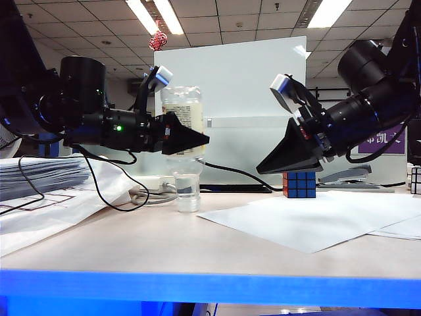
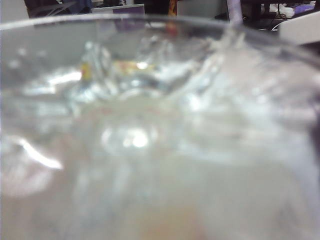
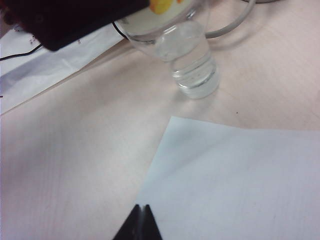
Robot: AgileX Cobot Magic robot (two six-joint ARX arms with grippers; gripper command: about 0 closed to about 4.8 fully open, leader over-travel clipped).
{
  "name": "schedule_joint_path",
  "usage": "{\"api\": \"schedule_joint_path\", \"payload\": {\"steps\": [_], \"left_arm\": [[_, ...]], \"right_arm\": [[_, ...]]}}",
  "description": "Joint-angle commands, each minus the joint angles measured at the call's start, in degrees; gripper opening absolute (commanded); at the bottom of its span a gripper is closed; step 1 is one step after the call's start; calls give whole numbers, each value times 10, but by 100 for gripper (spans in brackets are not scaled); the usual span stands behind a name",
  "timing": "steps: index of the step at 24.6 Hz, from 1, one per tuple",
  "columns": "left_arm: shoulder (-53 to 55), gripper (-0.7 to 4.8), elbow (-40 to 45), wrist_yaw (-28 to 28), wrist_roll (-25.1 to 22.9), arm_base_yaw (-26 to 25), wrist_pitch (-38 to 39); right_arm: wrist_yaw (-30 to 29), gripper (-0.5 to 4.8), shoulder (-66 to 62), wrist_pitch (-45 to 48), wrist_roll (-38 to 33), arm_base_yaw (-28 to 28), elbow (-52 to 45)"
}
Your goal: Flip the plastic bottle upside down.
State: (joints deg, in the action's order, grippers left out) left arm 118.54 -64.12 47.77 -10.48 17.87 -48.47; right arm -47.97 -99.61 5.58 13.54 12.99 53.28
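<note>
The plastic bottle [image 1: 186, 108] stands upside down, its clear cap [image 1: 188, 201] resting on the table, label end up. My left gripper [image 1: 200, 139] reaches in level from the left, one black finger [image 1: 181, 139] crossing the front of the bottle's body. The left wrist view is filled by the blurred clear bottle [image 2: 150, 140], and the jaws are hidden there. My right gripper [image 1: 261, 169] is shut and empty, hanging to the right of the bottle above a white sheet [image 1: 316, 220]. In the right wrist view its closed tips [image 3: 142, 207] point toward the bottle's neck [image 3: 192, 60].
A Rubik's cube [image 1: 299, 184] and a stapler [image 1: 345, 175] sit behind the right gripper. Another cube [image 1: 416, 179] is at the right edge. Stacked papers [image 1: 39, 174] and a black cable [image 1: 99, 187] lie left. A whiteboard [image 1: 243, 99] stands behind.
</note>
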Motion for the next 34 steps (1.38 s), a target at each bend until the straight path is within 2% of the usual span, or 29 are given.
{"api": "schedule_joint_path", "payload": {"steps": [1, 2, 10, 19, 26, 31, 32, 33, 34], "left_arm": [[2, 463, 1, 0, 16, 1, 2], [2, 479, 1, 1, 26, 1, -7], [-10, 479, 1, 16, 90, 1, -83], [-41, 479, 1, -9, 95, 0, -131], [-71, 479, 1, -21, 136, 0, -179], [-111, 479, 2, -36, 161, 0, -189], [-124, 246, 2, -25, 185, -1, -189], [-136, 68, 2, -15, 200, -1, -189], [-148, -21, 2, -5, 206, -1, -189]], "right_arm": [[-3, -9, 4, 7, 0, 1, 1], [-3, -9, 4, 7, 0, 2, 1], [-4, -9, 4, 7, -4, 3, 1], [-10, -9, 4, 9, -16, 5, 1], [-10, -9, 4, 19, -21, 24, 2], [-36, -9, 4, 52, -71, 25, 2], [-49, -9, 5, 61, -80, 25, 2], [-61, -9, 7, 67, -87, 25, 2], [-65, -9, 10, 72, -94, 25, 2]]}}
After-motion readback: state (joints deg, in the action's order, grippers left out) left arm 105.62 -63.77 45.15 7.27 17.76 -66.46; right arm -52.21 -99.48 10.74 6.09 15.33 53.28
